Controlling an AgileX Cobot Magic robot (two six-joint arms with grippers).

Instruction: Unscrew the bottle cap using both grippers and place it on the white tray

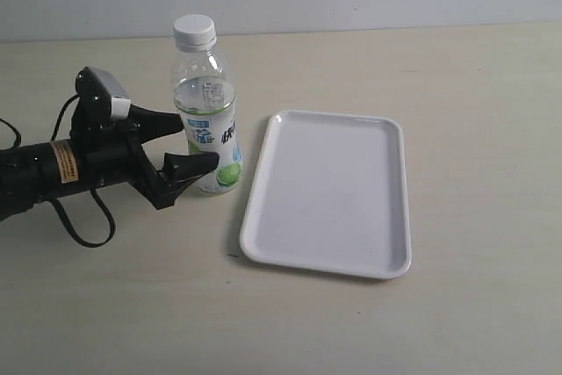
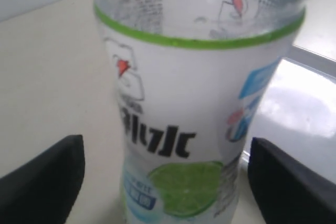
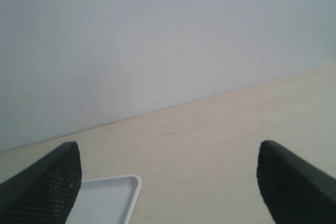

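The clear bottle (image 1: 207, 98) with the white-and-green lime label stands upright on the table, just left of the white tray (image 1: 329, 195). The ribbed white bottle cap (image 1: 194, 32) sits on its neck. My left gripper (image 1: 200, 142) reaches in from the left at label height, open, with one black finger on each side of the bottle. In the left wrist view the bottle (image 2: 189, 129) fills the space within the left gripper (image 2: 168, 182), with a gap showing on at least one side. My right gripper (image 3: 168, 182) is open and empty, and is out of the exterior view.
A black cable (image 1: 83, 221) loops on the table below the left arm. The pale wall (image 3: 157, 40) rises behind the table's far edge. One corner of the white tray (image 3: 113, 198) shows in the right wrist view.
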